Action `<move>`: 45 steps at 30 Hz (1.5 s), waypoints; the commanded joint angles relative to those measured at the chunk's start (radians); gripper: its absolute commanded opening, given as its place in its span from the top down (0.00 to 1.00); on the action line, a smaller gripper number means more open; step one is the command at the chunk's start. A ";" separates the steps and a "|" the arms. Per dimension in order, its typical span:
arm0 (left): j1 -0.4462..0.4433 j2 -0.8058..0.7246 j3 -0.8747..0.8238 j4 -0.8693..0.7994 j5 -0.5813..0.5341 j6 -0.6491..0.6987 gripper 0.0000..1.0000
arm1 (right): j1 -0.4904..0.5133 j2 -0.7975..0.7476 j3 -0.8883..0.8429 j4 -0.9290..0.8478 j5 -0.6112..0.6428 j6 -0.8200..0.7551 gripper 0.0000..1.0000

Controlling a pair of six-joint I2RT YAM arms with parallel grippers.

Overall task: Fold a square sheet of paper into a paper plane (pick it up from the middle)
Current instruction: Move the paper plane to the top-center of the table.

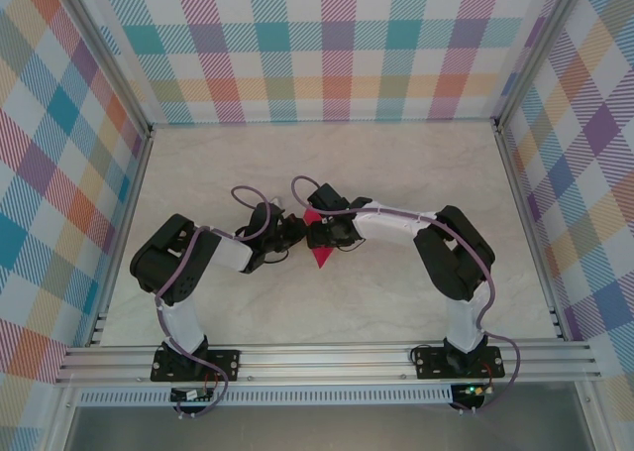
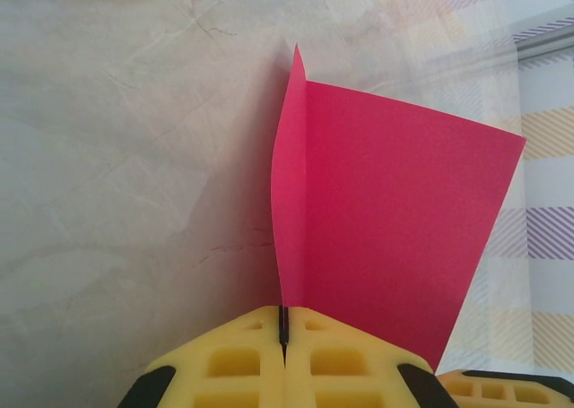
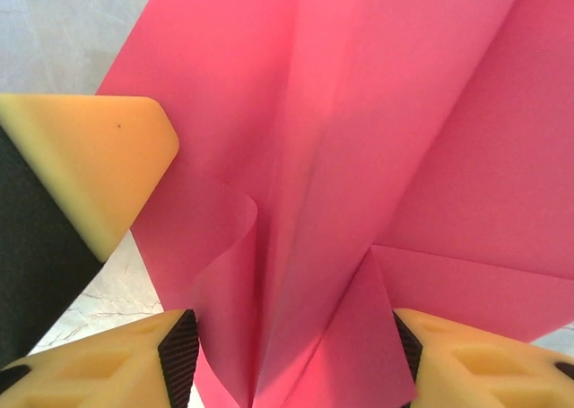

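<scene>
Presently at middle of table (image 1: pixel 396 302), between both arms: crimson-pink paper (image 2: pixel 386 220), partly folded, standing on edge, long crease running straight away from left gripper (image 2: pixel 283 327). Left gripper clamped shut on the crease's near end; right gripper (image 3: pixel 287 372) facing from the opposite side, nearer the loose flaps, jaws apart and straddling them, apparently not pinching. Bears no brand, label or legible writing.
</scene>
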 commanded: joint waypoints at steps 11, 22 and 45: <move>0.009 0.019 0.020 0.028 0.014 -0.011 0.95 | 0.010 -0.036 -0.054 0.037 -0.028 -0.006 0.56; 0.015 -0.043 -0.004 -0.013 -0.040 -0.029 0.70 | 0.011 0.004 0.029 -0.035 0.104 0.077 0.70; 0.066 -0.230 -0.043 -0.317 -0.231 0.031 0.46 | 0.017 0.078 0.133 -0.134 0.206 0.076 0.87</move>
